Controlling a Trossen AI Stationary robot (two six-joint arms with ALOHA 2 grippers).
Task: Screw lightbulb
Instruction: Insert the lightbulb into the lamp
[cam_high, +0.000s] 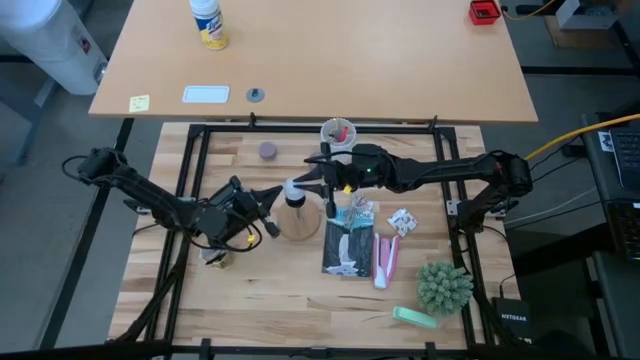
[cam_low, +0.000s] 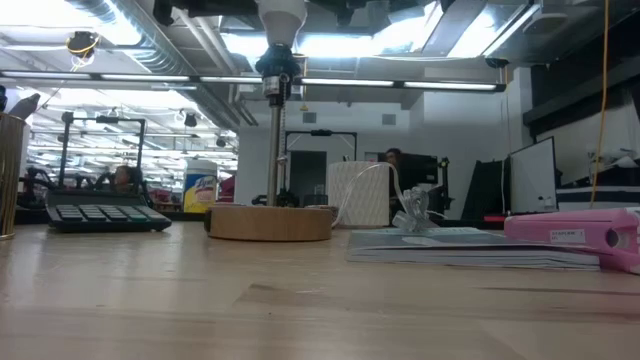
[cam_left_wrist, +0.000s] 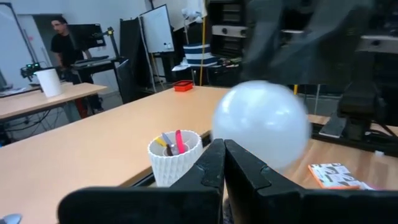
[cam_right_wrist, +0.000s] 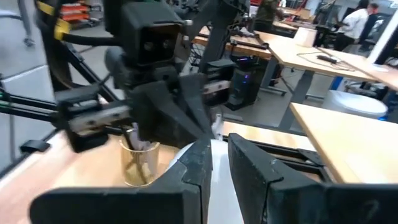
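Note:
The white frosted lightbulb (cam_high: 293, 189) stands upright on the black socket (cam_low: 278, 72) of a thin post that rises from the round wooden disc stand (cam_low: 270, 222). My right gripper (cam_high: 312, 183) reaches in from the table's right and is slightly open at the bulb (cam_right_wrist: 219, 186). My left gripper (cam_high: 272, 200) comes in from the table's left. It is shut, with its fingertips (cam_left_wrist: 214, 163) right in front of the bulb (cam_left_wrist: 261, 124). In the low view only the bulb's neck (cam_low: 281, 22) shows at the top edge. My right gripper has its two fingertips at the bulb's round white glass (cam_right_wrist: 217, 177). It comes in about level from the table's right. The bulb stands upright with its base down on the socket. My left gripper's shut fingertips are right at the bulb. I cannot tell whether they touch it.
A white cup with red items (cam_high: 337, 132) stands just behind the stand. To the right lie a dark booklet (cam_high: 347, 248), a pink case (cam_high: 386, 258), small packets (cam_high: 402, 221) and a green plant (cam_high: 444, 287). A purple disc (cam_high: 268, 151) lies far left. A gold cup (cam_right_wrist: 140, 163) stands under the left arm.

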